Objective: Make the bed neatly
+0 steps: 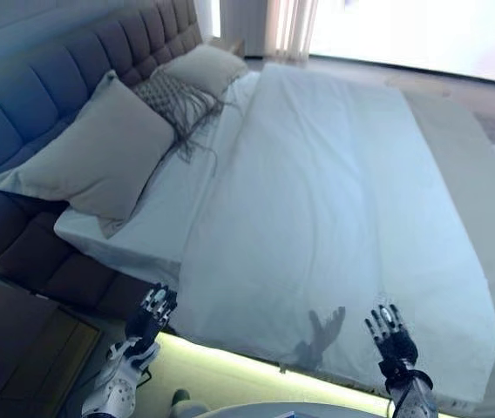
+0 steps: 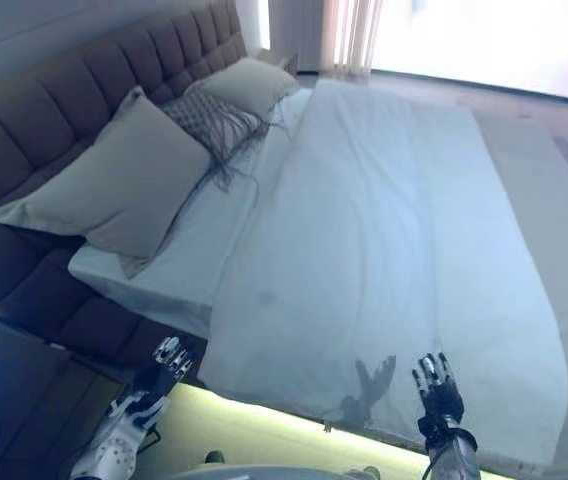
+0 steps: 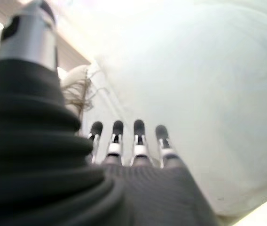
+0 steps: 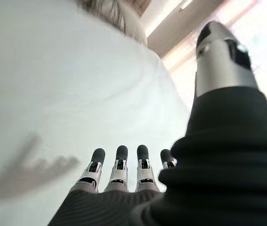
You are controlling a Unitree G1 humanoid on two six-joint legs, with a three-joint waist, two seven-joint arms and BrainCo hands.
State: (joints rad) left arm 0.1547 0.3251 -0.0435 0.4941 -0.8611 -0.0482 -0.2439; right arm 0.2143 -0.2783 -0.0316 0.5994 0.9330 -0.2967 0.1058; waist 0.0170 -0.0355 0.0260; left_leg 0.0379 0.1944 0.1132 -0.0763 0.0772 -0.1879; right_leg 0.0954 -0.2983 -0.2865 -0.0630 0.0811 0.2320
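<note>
A white duvet (image 1: 335,200) lies spread flat over the bed, its near edge along the bed's side. Two beige pillows (image 1: 99,152) (image 1: 206,66) lean against the tufted headboard (image 1: 47,87), with a grey fringed cushion (image 1: 178,97) between them. My left hand (image 1: 152,312) hovers open at the duvet's near left corner, fingers straight, holding nothing. My right hand (image 1: 389,331) is open above the duvet's near edge, fingers straight, also holding nothing. Each wrist view shows straight fingers (image 3: 117,141) (image 4: 119,165) over the white cover.
A strip of white sheet (image 1: 156,209) shows between the pillows and the duvet. A lit strip (image 1: 247,370) runs under the bed's near side. A dark bedside surface (image 1: 21,340) sits at the lower left. Curtains (image 1: 291,26) hang at the far end.
</note>
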